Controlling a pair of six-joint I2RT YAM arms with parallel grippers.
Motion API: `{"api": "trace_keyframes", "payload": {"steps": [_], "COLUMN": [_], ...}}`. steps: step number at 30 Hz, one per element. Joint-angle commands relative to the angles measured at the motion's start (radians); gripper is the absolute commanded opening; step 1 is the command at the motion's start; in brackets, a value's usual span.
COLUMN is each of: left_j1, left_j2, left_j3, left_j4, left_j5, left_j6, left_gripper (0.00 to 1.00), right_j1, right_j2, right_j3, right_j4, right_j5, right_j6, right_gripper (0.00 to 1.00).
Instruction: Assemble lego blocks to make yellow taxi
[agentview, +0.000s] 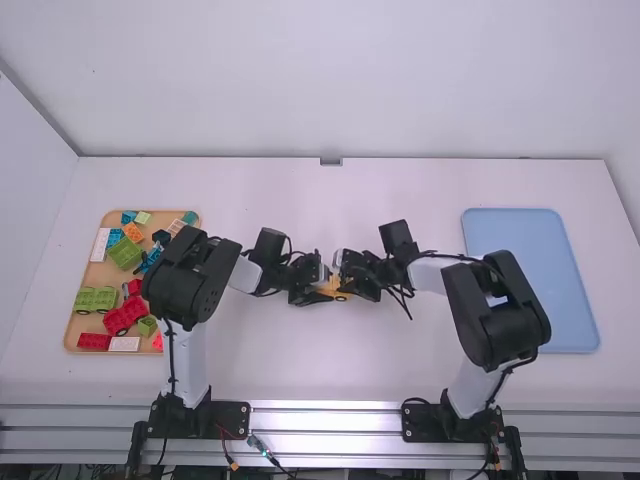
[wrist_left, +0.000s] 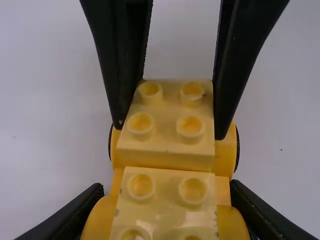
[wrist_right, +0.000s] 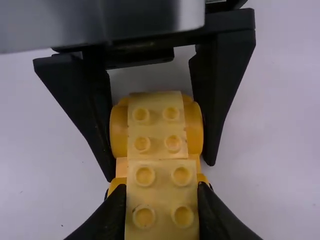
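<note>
Left pincer (agentview: 322, 291) and right pincer (agentview: 349, 284) are facing each other in the middle of the table (agentview: 350, 370), and I am clamping one end of the yellow taxi (agentview: 336, 290) with each. The taxi is sitting between them, stud side up. In the left wrist view, I am pressing the left pincer (wrist_left: 167, 200) on the rounded sides of its near end, beside a four-stud yellow block (wrist_left: 167, 202). In the right wrist view, I am closing the right pincer (wrist_right: 161, 195) on another four-stud yellow block (wrist_right: 162, 200) at the opposite end. The two blocks are standing end to end along the body.

Well apart, on my left, a wooden tray (agentview: 97, 278) is holding loosely mixed pieces: green blocks (agentview: 125, 252), red blocks (agentview: 118, 320), white blocks (agentview: 100, 245), blue pieces (agentview: 116, 238) and an orange block (agentview: 133, 232). My left arm is crossing above its inner side, hiding part of the contents. On my right, a blue tray (agentview: 530, 280) is lying flat, partly behind my right arm.
</note>
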Motion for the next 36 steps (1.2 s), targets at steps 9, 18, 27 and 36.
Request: {"api": "trace_keyframes", "payload": {"steps": [9,18,27,36], "left_j1": [0.002,0.003,0.002,0.002], "left_j2": [0.021,0.021,0.021,0.021], "left_j3": [-0.013,-0.013,-0.013,-0.013], "left_j4": [-0.026,-0.026,-0.026,-0.026], "left_j5": [-0.053,-0.053,-0.053,-0.053], "left_j6": [0.015,0.015,0.015,0.015], "left_gripper": [0.59,0.59,0.59,0.59], "right_j1": [-0.004,-0.087,-0.122,-0.092], "right_j2": [-0.024,-0.034,-0.034,-0.002], "right_j3": [-0.005,-0.004,-0.008,-0.038], "right_j4": [0.030,0.063,-0.008,0.080], "right_j5": [0.004,-0.268,-0.311,-0.307], "right_j6": [-0.011,-0.034,-0.096,-0.057], "right_gripper": [0.70,0.56,0.00,0.00]}}
